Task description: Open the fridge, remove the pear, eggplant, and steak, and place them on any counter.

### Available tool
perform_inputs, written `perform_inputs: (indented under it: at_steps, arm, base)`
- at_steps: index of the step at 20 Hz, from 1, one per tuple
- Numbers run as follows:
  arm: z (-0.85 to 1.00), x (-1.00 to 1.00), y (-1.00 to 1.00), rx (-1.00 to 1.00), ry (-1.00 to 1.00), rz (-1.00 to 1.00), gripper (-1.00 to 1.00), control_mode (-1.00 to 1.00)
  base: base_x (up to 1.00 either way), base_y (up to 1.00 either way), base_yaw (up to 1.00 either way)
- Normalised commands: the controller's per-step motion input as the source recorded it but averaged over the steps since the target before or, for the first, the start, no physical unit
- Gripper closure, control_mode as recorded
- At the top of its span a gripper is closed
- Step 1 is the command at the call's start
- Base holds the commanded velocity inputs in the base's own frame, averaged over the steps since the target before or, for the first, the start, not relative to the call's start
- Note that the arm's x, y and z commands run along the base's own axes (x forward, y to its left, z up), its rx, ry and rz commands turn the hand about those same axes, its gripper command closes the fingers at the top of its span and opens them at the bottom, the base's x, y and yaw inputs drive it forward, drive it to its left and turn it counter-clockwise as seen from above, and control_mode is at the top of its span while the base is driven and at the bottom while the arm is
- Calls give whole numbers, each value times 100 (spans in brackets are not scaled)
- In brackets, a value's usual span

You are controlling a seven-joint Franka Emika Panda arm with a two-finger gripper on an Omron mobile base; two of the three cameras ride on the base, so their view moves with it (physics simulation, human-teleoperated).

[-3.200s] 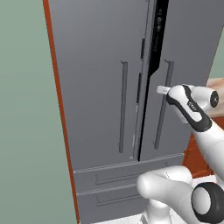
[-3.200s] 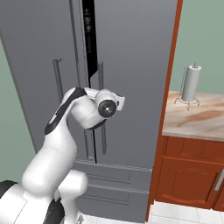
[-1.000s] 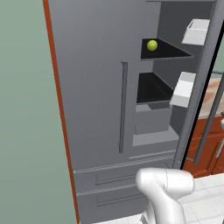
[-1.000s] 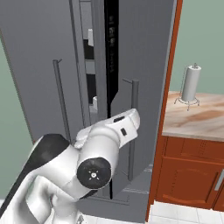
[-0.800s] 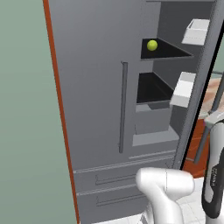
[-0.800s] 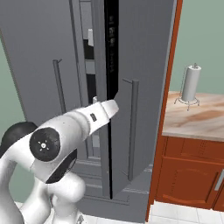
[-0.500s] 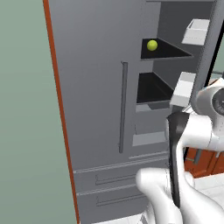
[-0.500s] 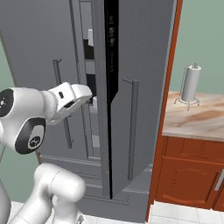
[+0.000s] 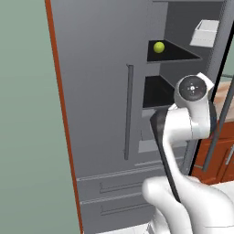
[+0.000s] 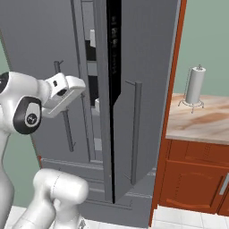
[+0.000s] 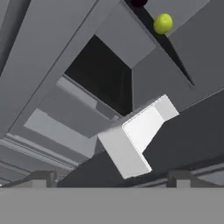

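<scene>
The fridge (image 9: 96, 91) has its right door (image 10: 143, 67) swung open and its left door shut. On a dark inner shelf lies the yellow-green pear (image 9: 159, 47), also near the top of the hand view as pear (image 11: 163, 23). Beside it, cut by that view's top edge, is a dark rounded bit of the eggplant (image 11: 139, 2). The steak is hidden. My gripper (image 11: 111, 178) is open, nothing between its fingertips (image 11: 43, 177), and it points into the fridge from about the level of the pear's shelf. The beige counter (image 10: 201, 118) lies right of the fridge.
A white door bin (image 11: 138, 135) juts out close ahead of the hand, another bin (image 9: 208, 32) sits higher on the open door. The door's bar handle (image 10: 136, 129) stands between arm and counter. A paper towel holder (image 10: 194, 85) stands on the counter.
The right fridge door went from shut to open. My arm has since swung up from low on the right to the front of the opening, the gripper staying open.
</scene>
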Motion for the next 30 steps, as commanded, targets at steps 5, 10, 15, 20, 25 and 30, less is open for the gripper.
perform_inputs:
  at_steps: [5,10,15,20,25,30]
  arm:
    - [0,86,34,0,4,-25,-100,-100]
    - [0,88,-5,0,12,-22,-100,-100]
    - [-6,43,-37,0,9,-13,-100,-100]
    - [-39,19,-36,-2,1,-10,-100,-100]
    - [-9,0,-24,0,0,-5,-100,-100]
    - [-19,5,-28,-1,0,-5,-100,-100]
  base:
    - [0,0,0]
    - [0,0,0]
    - [0,0,0]
    - [0,0,0]
    - [0,0,0]
    - [0,0,0]
